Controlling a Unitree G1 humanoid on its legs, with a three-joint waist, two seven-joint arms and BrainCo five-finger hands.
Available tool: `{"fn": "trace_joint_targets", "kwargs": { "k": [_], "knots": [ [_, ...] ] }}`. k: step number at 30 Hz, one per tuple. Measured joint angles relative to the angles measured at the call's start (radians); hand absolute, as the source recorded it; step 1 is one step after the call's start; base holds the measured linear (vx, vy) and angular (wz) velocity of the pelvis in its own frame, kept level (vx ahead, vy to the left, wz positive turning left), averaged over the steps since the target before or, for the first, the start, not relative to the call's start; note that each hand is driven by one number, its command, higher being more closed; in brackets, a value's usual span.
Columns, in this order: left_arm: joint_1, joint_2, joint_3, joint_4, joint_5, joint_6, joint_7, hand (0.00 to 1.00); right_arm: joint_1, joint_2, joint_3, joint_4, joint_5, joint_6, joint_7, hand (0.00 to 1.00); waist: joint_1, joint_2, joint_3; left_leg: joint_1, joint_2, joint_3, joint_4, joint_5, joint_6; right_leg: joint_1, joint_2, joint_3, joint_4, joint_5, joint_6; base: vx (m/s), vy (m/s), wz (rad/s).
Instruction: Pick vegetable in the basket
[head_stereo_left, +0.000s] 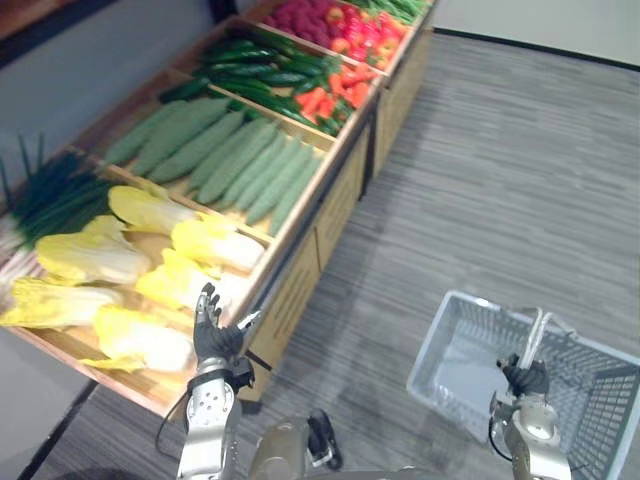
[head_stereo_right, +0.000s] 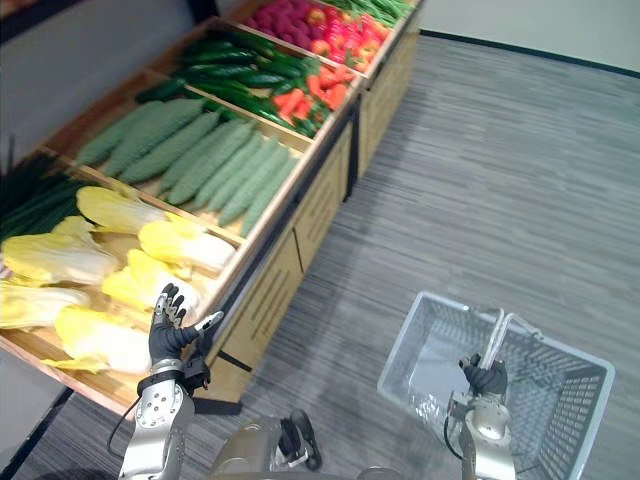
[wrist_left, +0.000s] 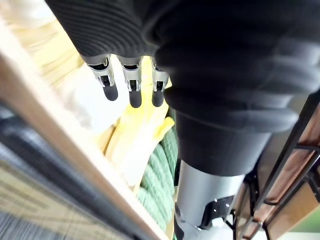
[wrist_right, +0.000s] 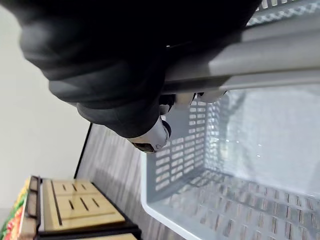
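While the right hand (head_stereo_left: 525, 378) grips the basket (head_stereo_left: 440, 350) handle (head_stereo_left: 536, 335), the left hand (head_stereo_left: 212, 335) hovers open-fingered; I'd lower it squarely over the nearest cabbage (head_stereo_left: 150, 345) before closing.

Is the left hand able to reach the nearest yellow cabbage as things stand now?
Probably yes. The left hand hovers open over the front edge of the stand, and the cabbage lies just beside its fingers, with nothing between them.

Cabbages (head_stereo_left: 105, 258): pale yellow, white-ribbed, leafy; several lying on sides, piled loosely in nearest compartment of wooden stand (head_stereo_left: 300, 275). Basket (head_stereo_left: 605, 405): grey plastic mesh, upright, right of stand, hanging by handle (head_stereo_left: 538, 335) from right hand (head_stereo_left: 527, 380), fingers curled round it.
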Motion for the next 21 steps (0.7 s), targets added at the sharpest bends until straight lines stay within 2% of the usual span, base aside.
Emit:
{"fn": "trace_joint_targets", "kwargs": {
  "k": [1,2,3,5,6,7,9,10,11,13,15,16,17,19,21],
  "knots": [
    [0.005,0.000,-0.001,-0.019,0.012,0.000,0.009,0.00,0.011,0.009,0.004,-0.015,0.000,-0.003,0.002,1.00,0.005,-0.002,0.001,0.035,0.002,-0.052,-0.008,-0.002,-0.004,-0.047,0.017,0.016,-0.051,-0.033,-0.043,0.30,-0.117,0.91],
    [0.006,0.001,-0.003,-0.029,0.016,0.000,0.014,0.00,0.019,0.015,0.008,-0.029,0.000,-0.010,0.002,1.00,0.004,-0.002,0.001,0.044,0.007,-0.080,-0.005,-0.006,-0.010,-0.069,0.027,0.034,-0.085,-0.046,-0.059,0.36,-0.199,1.53],
    [0.002,0.002,-0.015,-0.051,0.022,-0.001,0.020,0.00,0.054,0.033,0.008,-0.077,0.006,-0.022,0.003,1.00,0.002,-0.005,0.001,0.057,0.017,-0.157,0.015,-0.017,-0.028,-0.114,0.075,0.095,-0.199,-0.061,-0.057,0.34,-0.257,1.59],
    [-0.004,0.001,-0.029,-0.065,0.022,-0.007,0.021,0.00,0.083,0.047,0.007,-0.109,0.010,-0.042,0.003,1.00,0.000,-0.011,-0.003,0.046,0.032,-0.226,0.060,-0.047,-0.065,-0.139,0.124,0.201,-0.337,-0.056,-0.053,0.30,-0.296,1.69],
    [-0.005,0.007,-0.040,-0.070,0.023,-0.010,0.021,0.00,0.108,0.058,0.007,-0.126,0.011,-0.046,0.003,1.00,-0.001,-0.034,-0.011,0.017,0.032,-0.257,0.108,-0.083,-0.104,-0.133,0.131,0.280,-0.473,-0.022,-0.050,0.30,-0.402,2.10],
    [-0.009,0.008,-0.052,-0.064,0.028,-0.009,0.020,0.00,0.139,0.054,0.009,-0.130,0.021,-0.053,0.002,1.00,-0.004,-0.051,-0.010,0.013,0.042,-0.280,0.147,-0.147,-0.150,-0.124,0.121,0.266,-0.471,0.036,-0.013,0.30,-0.399,1.92],
    [0.003,-0.015,-0.067,-0.059,0.032,-0.006,0.019,0.00,0.155,0.045,-0.002,-0.109,0.039,-0.048,-0.001,1.00,0.029,-0.033,-0.020,-0.001,0.080,-0.300,0.161,-0.143,-0.175,-0.121,0.123,0.204,-0.444,0.004,-0.042,0.19,-0.291,1.16],
    [0.007,-0.018,-0.078,-0.059,0.032,-0.006,0.018,0.00,0.151,0.030,-0.001,-0.110,0.048,-0.050,0.001,1.00,0.028,-0.021,-0.026,-0.036,0.104,-0.300,0.168,-0.129,-0.196,-0.121,0.117,0.142,-0.448,-0.006,-0.057,0.15,-0.309,1.30],
    [0.000,-0.022,-0.080,-0.059,0.032,-0.006,0.015,0.00,0.146,0.029,-0.002,-0.107,0.052,-0.050,-0.002,1.00,0.027,-0.014,-0.030,-0.044,0.125,-0.292,0.150,-0.108,-0.215,-0.118,0.111,0.095,-0.456,-0.008,-0.064,0.14,-0.292,1.25],
    [-0.004,-0.026,-0.078,-0.057,0.032,-0.007,0.015,0.00,0.155,0.033,-0.029,-0.088,0.064,-0.050,-0.003,1.00,0.027,-0.014,-0.029,-0.052,0.155,-0.251,0.102,-0.063,-0.232,-0.088,0.103,0.030,-0.496,0.005,-0.086,0.06,-0.232,1.04],
    [-0.022,-0.026,-0.084,-0.046,0.032,-0.005,0.008,0.00,0.188,0.033,-0.034,-0.053,0.070,-0.050,0.003,1.00,0.021,-0.019,-0.027,-0.047,0.192,-0.148,0.087,-0.037,-0.218,-0.038,0.087,-0.038,-0.535,0.010,-0.094,-0.02,-0.176,1.09],
    [-0.045,-0.024,-0.084,-0.033,0.032,-0.004,-0.003,0.00,0.208,0.041,-0.035,-0.043,0.089,-0.050,0.004,1.00,0.022,-0.023,-0.028,-0.040,0.227,-0.024,0.081,-0.031,-0.203,-0.013,0.074,-0.079,-0.547,0.010,-0.094,-0.07,-0.094,0.84],
    [-0.046,-0.018,-0.081,-0.032,0.032,-0.004,-0.004,0.00,0.208,0.048,-0.038,-0.030,0.096,-0.050,0.003,1.00,0.024,-0.030,-0.031,-0.033,0.240,0.035,0.068,-0.026,-0.199,-0.010,0.064,-0.089,-0.548,0.011,-0.094,-0.09,-0.066,0.69],
    [-0.048,0.000,-0.081,-0.015,0.039,-0.001,-0.009,0.00,0.200,0.057,-0.049,0.006,0.117,-0.051,0.006,1.00,0.021,-0.040,-0.039,-0.030,0.248,0.093,0.039,-0.012,-0.185,-0.009,0.052,-0.096,-0.565,0.018,-0.085,-0.10,0.012,0.31],
    [-0.053,0.017,-0.081,0.024,0.057,0.002,-0.012,0.00,0.191,0.061,-0.050,0.055,0.133,-0.051,0.011,1.00,0.023,-0.044,-0.051,-0.026,0.236,0.102,-0.015,0.026,-0.198,-0.009,0.053,-0.087,-0.609,0.040,-0.083,-0.08,0.041,0.17]
  ]
}}
